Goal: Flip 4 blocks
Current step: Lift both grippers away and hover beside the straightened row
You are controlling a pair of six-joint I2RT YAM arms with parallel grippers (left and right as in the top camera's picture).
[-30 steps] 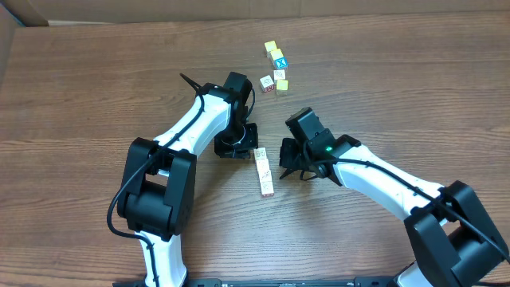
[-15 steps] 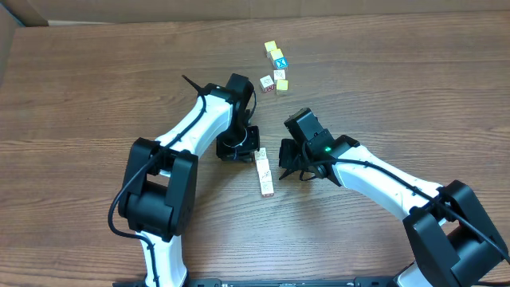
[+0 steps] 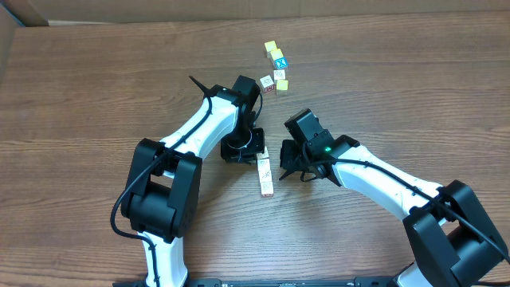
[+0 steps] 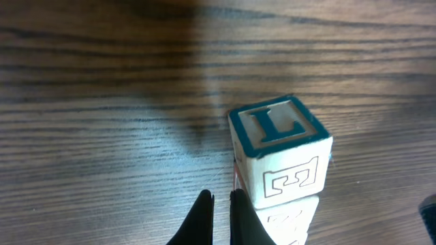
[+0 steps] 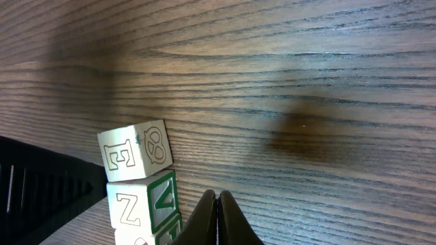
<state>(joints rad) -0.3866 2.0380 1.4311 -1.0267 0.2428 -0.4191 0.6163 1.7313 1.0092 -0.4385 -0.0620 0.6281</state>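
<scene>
scene: overhead view of a wooden table [image 3: 96, 96]; two white-and-black arms reach in toward the centre.
blocks [image 3: 265, 172]: a short row of alphabet cubes lying end to end at the centre of the overhead frame, between the two arms.
row axis: runs top to bottom in the overhead frame, with the lower end leaning slightly right.
row count: looks like four. The seams are faint from above, and each wrist view shows only part of the row.
left gripper [image 4: 221, 203]: fingers pressed together, holding nothing.
left gripper to row: at the row's upper end, on its left side. In the left wrist view the end cube, a teal-bordered L block [image 4: 279, 146], sits just up and right of the tips. Whether they touch cannot be told.
right gripper [image 5: 216, 203]: fingers closed, empty.
right gripper to row: on the row's right side in the overhead frame. In the right wrist view the E block [image 5: 133, 151] and Z block [image 5: 143, 201] sit at lower left, left of the tips, with bare wood between.
nearer arm: probably the left, though both flank the row closely.
coming move, judged: with closed tips on opposite sides, the row would be tipped across its long axis, so the sideways approach matters most.
loose cubes [image 3: 280, 74]: a cluster at upper centre of the overhead frame, about six, well apart from both grippers.
blue cube [image 3: 279, 62]: one, inside that cluster.
arms: two, each with one gripper.
</scene>
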